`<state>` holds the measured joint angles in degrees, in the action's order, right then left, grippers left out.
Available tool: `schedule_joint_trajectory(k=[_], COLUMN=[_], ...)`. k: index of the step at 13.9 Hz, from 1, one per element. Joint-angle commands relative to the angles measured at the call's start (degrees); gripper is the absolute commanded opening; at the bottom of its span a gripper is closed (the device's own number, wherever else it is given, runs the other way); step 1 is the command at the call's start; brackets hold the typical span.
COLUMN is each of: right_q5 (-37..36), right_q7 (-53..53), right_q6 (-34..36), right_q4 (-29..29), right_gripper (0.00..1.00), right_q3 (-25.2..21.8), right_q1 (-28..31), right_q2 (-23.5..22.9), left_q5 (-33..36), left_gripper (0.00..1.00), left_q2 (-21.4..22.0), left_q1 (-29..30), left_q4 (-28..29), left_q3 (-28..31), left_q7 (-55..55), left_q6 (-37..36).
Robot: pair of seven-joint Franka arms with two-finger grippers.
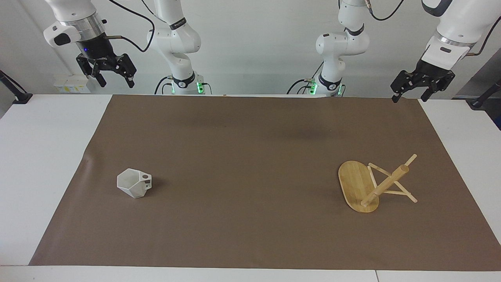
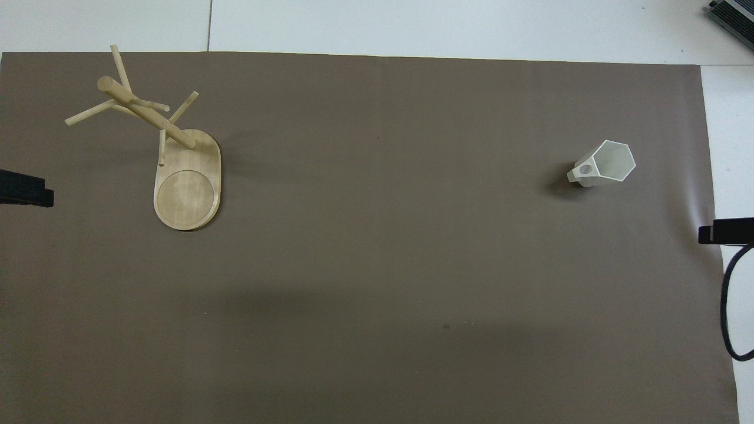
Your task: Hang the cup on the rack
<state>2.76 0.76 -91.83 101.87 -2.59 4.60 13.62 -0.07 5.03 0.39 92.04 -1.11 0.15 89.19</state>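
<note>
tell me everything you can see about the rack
The rack is a light bamboo mug tree: a flat oval base, a thick round central post and thin stick pegs angling off it. The base bears a shallow round ring mark. It stands upright on the brown mat, toward the left arm's end of the table. Every peg is bare, and nothing else touches it.

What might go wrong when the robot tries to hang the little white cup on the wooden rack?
1. The cup is angular and faceted, so it may slip or turn when pinched.
2. The rack has thin pegs and the handle's hole is small, so the peg could miss it.
3. A bump might shift the rack on the brown mat.
</note>
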Motion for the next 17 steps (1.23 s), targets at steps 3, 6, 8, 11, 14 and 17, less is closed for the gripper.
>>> schedule_joint_trajectory(k=[3, 6, 8, 11, 14, 17], right_q5=[-1.00, -1.00, -1.00, -1.00, -1.00, -1.00], right_q7=[1.18, 1.26, 1.26, 1.18, 1.18, 1.18], right_q6=[0.95, 0.95, 0.95, 0.95, 0.95, 1.04], right_q4=[0.26, 0.26, 0.26, 0.26, 0.26, 0.26], right_gripper=[1.00, 1.00, 1.00, 1.00, 1.00, 1.00], right_q3=[0.04, 0.04, 0.04, 0.04, 0.04, 0.04], right_q1=[0.05, 0.05, 0.06, 0.06, 0.05, 0.14], right_q2=[0.80, 0.80, 0.80, 0.80, 0.80, 0.80], left_q5=[0.94, 0.94, 0.94, 0.94, 0.94, 0.94], left_gripper=[1.00, 1.00, 1.00, 1.00, 1.00, 1.00], left_q2=[0.68, 0.68, 0.68, 0.68, 0.68, 0.68], left_q1=[-0.74, -0.74, -0.74, -0.74, -0.74, -0.74], left_q4=[1.03, 1.03, 1.03, 1.03, 1.12, 1.12], left_q3=[-0.30, -0.30, -0.30, -0.30, -0.30, -0.30], left_q7=[-0.85, -1.02, -1.02, -1.11, -1.11, -1.11], left_q6=[2.56, 2.57, 2.57, 2.57, 2.57, 2.65])
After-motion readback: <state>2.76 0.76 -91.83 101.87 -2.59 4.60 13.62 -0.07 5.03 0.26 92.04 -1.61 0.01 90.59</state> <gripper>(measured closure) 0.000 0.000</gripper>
